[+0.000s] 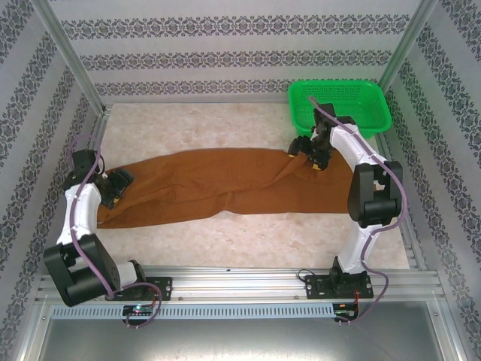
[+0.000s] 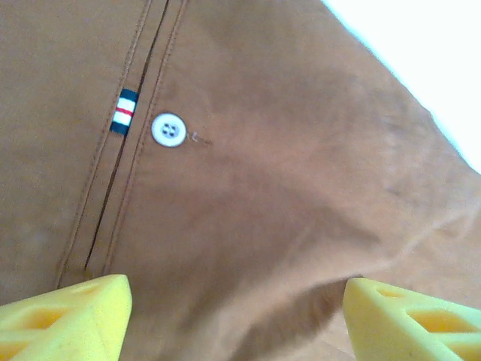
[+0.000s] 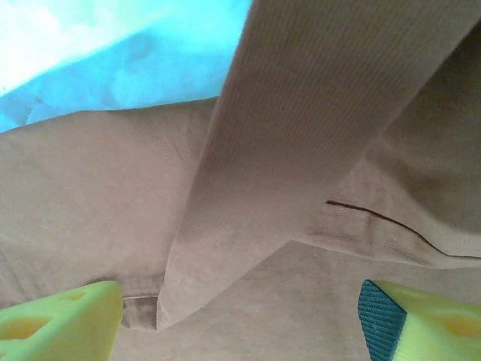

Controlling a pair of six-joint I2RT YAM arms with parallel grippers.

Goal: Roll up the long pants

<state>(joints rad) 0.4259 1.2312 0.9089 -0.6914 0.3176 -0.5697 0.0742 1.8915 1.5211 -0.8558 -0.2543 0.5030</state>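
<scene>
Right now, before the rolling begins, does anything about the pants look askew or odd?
Yes. At the end of the long pants near the right gripper, a band of cloth lies folded slantwise over the rest, with creases beside it. The near edge is also uneven midway. No tear shows.

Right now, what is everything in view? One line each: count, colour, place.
table: one, pale mottled top, inside the patterned enclosure.
long pants: one, rust-brown, spread left to right across the table.
button: one, white, on the pants beside a seam.
striped tag: one, navy, white and red, on that seam.
basket: one, green, far right corner of the table.
left gripper: one, yellow fingers, open over the pants' left end.
right gripper: one, yellow fingers, open over the pants' right end.
</scene>
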